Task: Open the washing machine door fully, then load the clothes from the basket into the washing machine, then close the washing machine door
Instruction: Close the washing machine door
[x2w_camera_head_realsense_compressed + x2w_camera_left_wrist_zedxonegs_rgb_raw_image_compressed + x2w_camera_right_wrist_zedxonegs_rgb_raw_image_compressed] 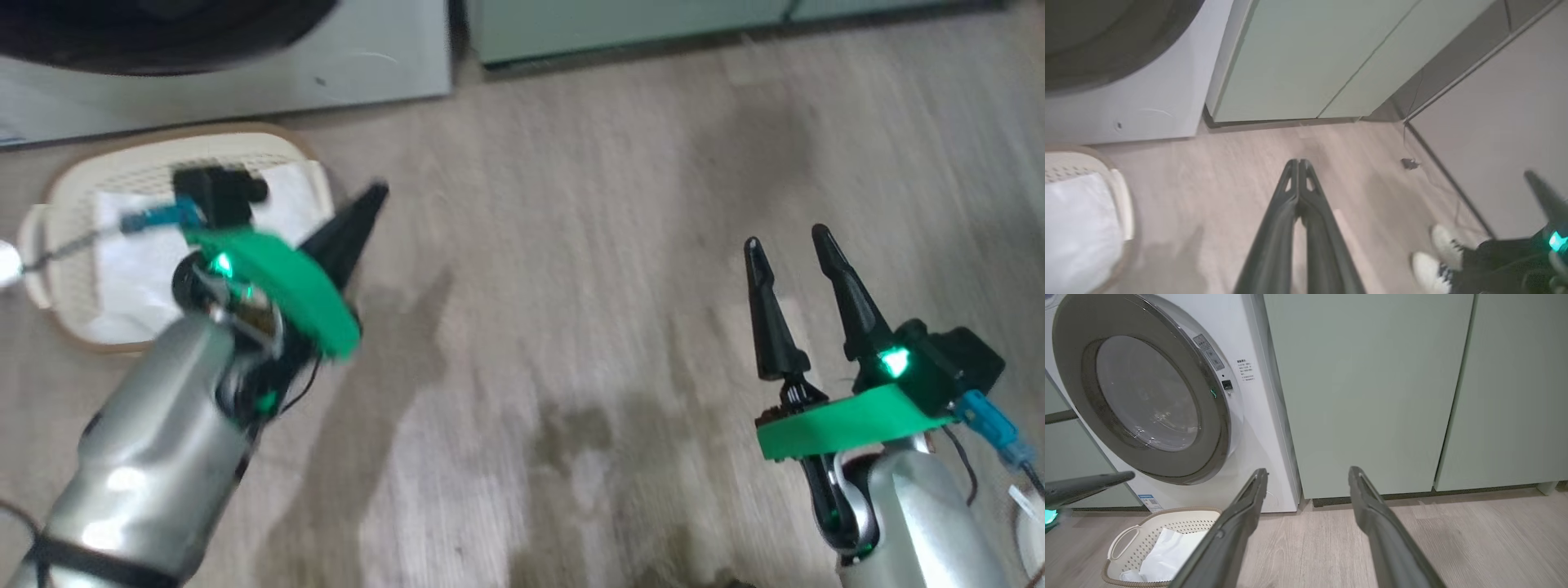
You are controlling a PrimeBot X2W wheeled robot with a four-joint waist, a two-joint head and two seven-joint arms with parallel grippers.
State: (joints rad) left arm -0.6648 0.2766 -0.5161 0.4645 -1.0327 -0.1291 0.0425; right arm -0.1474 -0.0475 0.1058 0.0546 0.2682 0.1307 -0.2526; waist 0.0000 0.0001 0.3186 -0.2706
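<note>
The washing machine [1257, 428] stands at the left, and its round washing machine door [1147, 392] stands slightly ajar. On the floor before it sits the basket [1180, 510], holding a white sheet [1167, 551]; the clothes are out of view. In the head view my left gripper [377, 194] hovers at the right rim of the basket [73, 175], its fingers shut and holding nothing. The left wrist view shows its fingertips [1298, 163] pressed together above bare floor. My right gripper [785, 241] hangs open over the floor at the lower right, with nothing between the two parted fingers of the gripper [1308, 471].
Pale green cabinets [1372, 396] stand to the right of the machine. Wooden floor [571, 327] stretches between my arms. A person's white shoes [1437, 253] are on the floor near a grey wall [1494, 143]. A small dark object [1408, 163] lies by that wall.
</note>
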